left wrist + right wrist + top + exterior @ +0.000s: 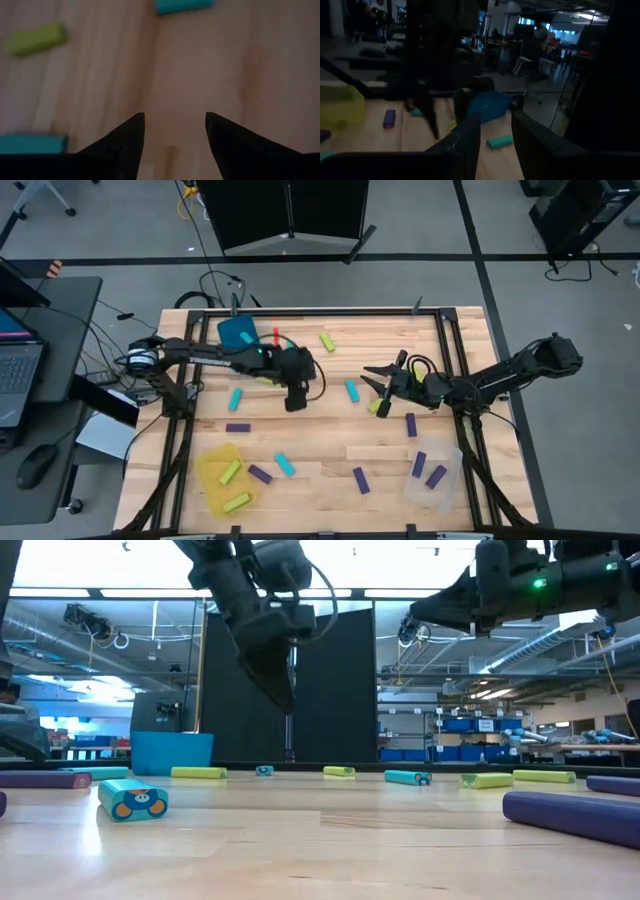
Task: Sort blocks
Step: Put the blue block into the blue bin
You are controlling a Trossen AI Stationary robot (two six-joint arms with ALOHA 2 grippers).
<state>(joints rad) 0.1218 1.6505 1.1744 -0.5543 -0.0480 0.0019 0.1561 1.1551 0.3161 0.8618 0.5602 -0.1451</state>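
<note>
From up top: my left gripper [294, 402] hangs over the mid table, w/ nothing in it. The blocks [352, 390] lie all over the wood. The teal bin [238, 331] sits at the far side, the yellow bin [215, 492] near-left w/ two green ones in, the clear bin [447, 459] near-right w/ two purple ones in. My right gripper [378, 383] waits right of middle, a green block just beside it.

Low view: left gripper [278, 685] points down, well up off the wood, holding nothing.

Left wrist: the fingers [131, 134] stand apart w/ bare wood between. A cyan block [31, 144] lies off to one side.

Right wrist: the fingers [470, 132] stand part open, nothing between, teal bin [487, 106] ahead.

I think I'm between picks. Next I need to line up over one block, drop, squeeze.
</note>
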